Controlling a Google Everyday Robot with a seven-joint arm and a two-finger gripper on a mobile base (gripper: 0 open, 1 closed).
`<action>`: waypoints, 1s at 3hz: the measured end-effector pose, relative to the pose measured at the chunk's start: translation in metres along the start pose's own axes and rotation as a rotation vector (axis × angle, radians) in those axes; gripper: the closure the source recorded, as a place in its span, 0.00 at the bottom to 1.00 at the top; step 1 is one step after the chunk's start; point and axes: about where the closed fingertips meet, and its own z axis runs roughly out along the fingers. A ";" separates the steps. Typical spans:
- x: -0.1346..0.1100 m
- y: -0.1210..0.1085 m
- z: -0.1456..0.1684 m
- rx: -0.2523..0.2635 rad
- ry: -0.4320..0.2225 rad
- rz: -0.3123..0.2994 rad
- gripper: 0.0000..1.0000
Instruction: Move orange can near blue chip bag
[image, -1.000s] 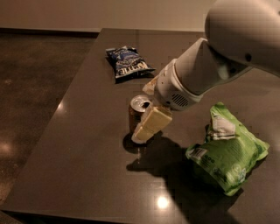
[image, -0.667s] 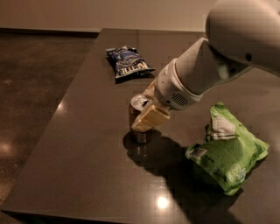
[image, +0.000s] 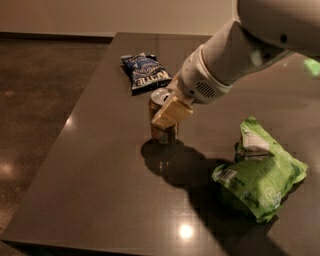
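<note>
The orange can (image: 161, 131) stands upright near the middle of the dark table (image: 100, 195), its silver top showing. My gripper (image: 166, 111) comes in from the upper right and is shut on the can's upper part. A cream finger (image: 173, 111) lies across the can's front; the other finger is hidden behind it. The can's base seems to sit just above its shadow. The blue chip bag (image: 146, 71) lies flat at the back of the table, a short way beyond the can.
A large bright green bag (image: 257, 172) lies on the table at the right front. The table's left edge runs diagonally beside a brown floor (image: 40, 100). My white arm (image: 240, 50) spans the upper right.
My gripper has closed on the orange can and carried it back across the table, toward the blue chip bag. The bags have not moved.
</note>
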 end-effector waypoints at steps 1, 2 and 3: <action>-0.015 -0.035 -0.003 0.041 0.001 0.043 1.00; -0.025 -0.070 0.000 0.088 0.000 0.093 1.00; -0.029 -0.102 0.011 0.118 -0.005 0.149 1.00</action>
